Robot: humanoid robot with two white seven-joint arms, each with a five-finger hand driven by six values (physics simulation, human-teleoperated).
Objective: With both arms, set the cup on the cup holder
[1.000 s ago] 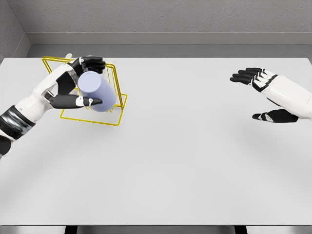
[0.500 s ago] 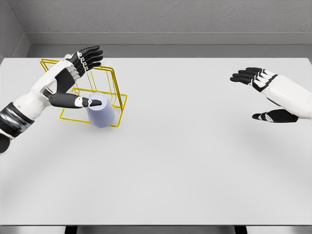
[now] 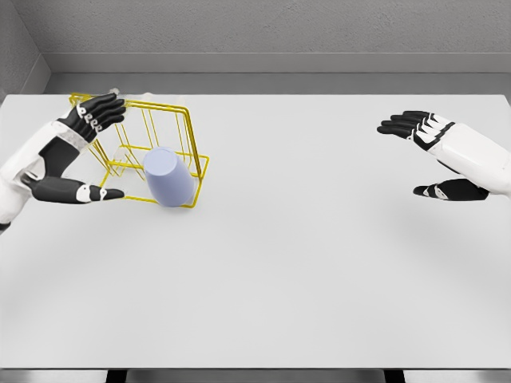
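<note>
Left hand [image 3: 76, 155] let go 1 s back, now drawn left, fingers spread, holding nothing | lavender cup [image 3: 168, 177] rests tilted on yellow wire cup holder [image 3: 188, 132] front edge | right hand [image 3: 435, 155] idle, fingers apart, unmoved | placement looks done, seating unconfirmed
</note>
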